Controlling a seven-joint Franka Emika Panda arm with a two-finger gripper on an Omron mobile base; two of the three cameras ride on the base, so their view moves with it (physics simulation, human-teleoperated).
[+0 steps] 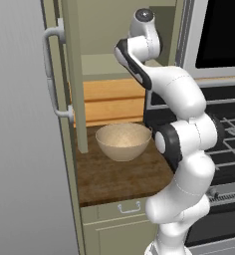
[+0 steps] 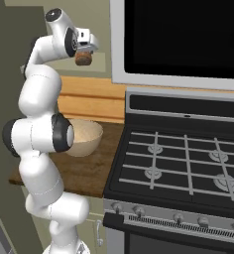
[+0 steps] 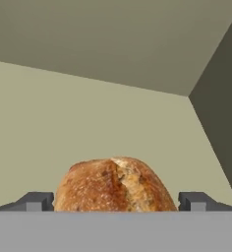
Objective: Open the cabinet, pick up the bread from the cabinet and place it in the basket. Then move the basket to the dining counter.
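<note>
The cabinet door (image 1: 72,74) with its curved silver handle (image 1: 52,74) stands swung open, and the beige shelf (image 1: 102,64) inside is bare. My gripper (image 2: 83,54) is up at the cabinet's opening, shut on the bread (image 2: 83,59), a small brown crusty lump hanging a little above shelf level. In the hand view the bread (image 3: 113,184) sits between the two dark fingertips (image 3: 37,201), with the cabinet's plain inner walls behind it. The tan woven basket (image 1: 123,141) stands upright and empty on the short dark wood countertop (image 1: 119,182), well below the gripper.
A black stove (image 2: 188,158) with grates adjoins the countertop on the right, with a dark appliance window (image 2: 188,34) above it. A drawer with a small silver handle (image 1: 129,206) lies under the countertop. A grey wall (image 1: 20,149) stands left of the open door.
</note>
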